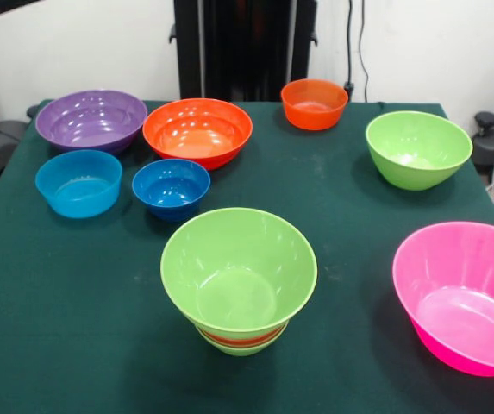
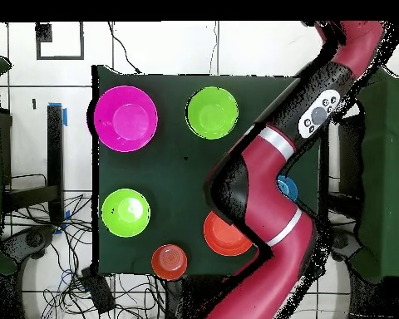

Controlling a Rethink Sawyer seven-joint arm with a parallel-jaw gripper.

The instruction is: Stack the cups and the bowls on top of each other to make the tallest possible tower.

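A dark green table (image 1: 74, 328) holds a spread of glossy plastic bowls. Near the front edge, in the front view, stands the tower (image 1: 239, 276): a wide lime green bowl on top, with an orange band and a green base showing beneath its rim. To its right sits a large pink bowl (image 1: 462, 293), partly cut off by the picture's edge. Farther back on the right is a second lime green bowl (image 1: 417, 148), and behind it, close to the far edge, a small orange bowl (image 1: 314, 103). On the left, a purple bowl (image 1: 91, 119) and a wide orange bowl (image 1: 197, 131) sit side by side; just in front of them are a light blue bowl (image 1: 78, 182) and a darker blue bowl (image 1: 171, 185), close together. From overhead, the red and black arm (image 2: 269, 191) stretches across one side of the table, hiding the purple and blue bowls there. The tool does not show in either view, so its state cannot be told
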